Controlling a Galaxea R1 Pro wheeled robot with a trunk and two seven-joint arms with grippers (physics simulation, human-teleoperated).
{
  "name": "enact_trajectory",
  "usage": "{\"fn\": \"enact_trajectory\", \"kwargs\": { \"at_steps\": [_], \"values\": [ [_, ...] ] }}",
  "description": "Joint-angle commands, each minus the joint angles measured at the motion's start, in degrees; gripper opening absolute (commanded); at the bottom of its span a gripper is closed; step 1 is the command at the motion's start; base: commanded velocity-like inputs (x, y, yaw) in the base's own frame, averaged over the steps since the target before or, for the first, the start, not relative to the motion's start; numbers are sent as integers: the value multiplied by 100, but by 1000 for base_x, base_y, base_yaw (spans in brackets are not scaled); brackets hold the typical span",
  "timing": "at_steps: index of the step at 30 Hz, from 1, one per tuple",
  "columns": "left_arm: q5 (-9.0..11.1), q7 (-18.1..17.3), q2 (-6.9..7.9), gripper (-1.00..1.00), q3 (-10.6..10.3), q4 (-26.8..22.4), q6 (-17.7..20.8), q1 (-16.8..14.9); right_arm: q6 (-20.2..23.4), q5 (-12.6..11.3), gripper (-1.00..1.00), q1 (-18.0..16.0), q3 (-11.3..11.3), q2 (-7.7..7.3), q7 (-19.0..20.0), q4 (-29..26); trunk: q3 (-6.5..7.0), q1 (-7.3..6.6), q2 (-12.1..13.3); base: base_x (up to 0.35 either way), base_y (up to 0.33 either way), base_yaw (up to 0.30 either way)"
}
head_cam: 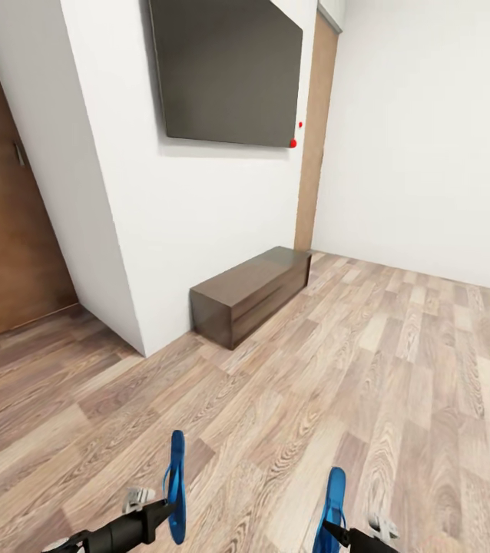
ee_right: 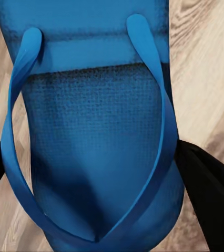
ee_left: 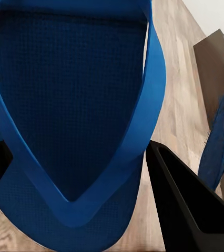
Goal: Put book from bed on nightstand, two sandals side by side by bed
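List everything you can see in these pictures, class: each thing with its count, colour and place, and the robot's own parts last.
sandals: two, bright blue, held on edge, one in each gripper, left and right
dresser: one, dark brown, against the white wall
screen: one, dark grey, on the wall above the dresser
door: one, brown wood, far left
floor: pale wood planks
left gripper: black, shut on a sandal
right gripper: black, shut on a sandal
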Motion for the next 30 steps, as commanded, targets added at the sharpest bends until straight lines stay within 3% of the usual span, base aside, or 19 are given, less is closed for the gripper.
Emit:
{"fn": "enact_trajectory", "kwargs": {
  "at_steps": [1, 4, 8, 10, 30],
  "values": [
    [-37, 3, 1, -100, -13, 13, -34, -2, 52, -65, -100, -4, -3, -1, 24, 2, -5, -1, -2, 0, 0, -300],
    [-199, 343, -7, -100, -106, 32, -36, -2, 30, -67, -100, -4, -4, -4, 22, 4, -5, -1, -2, 0, 0, -300],
    [-451, 1316, -112, -100, -161, 354, -56, -2, 20, -69, -100, -4, -7, -3, 13, 4, -5, -1, -2, 0, 0, -300],
    [-500, 1527, -133, -100, -164, 523, -115, -2, 19, -72, -100, -4, -7, -5, 12, 4, -5, -1, -2, 0, 0, -300],
    [-529, 1716, -175, -100, -175, 653, -253, -2, 19, -73, -100, -4, -7, -1, 3, 13, -5, -1, -2, 0, 0, -298]
  ]
}}
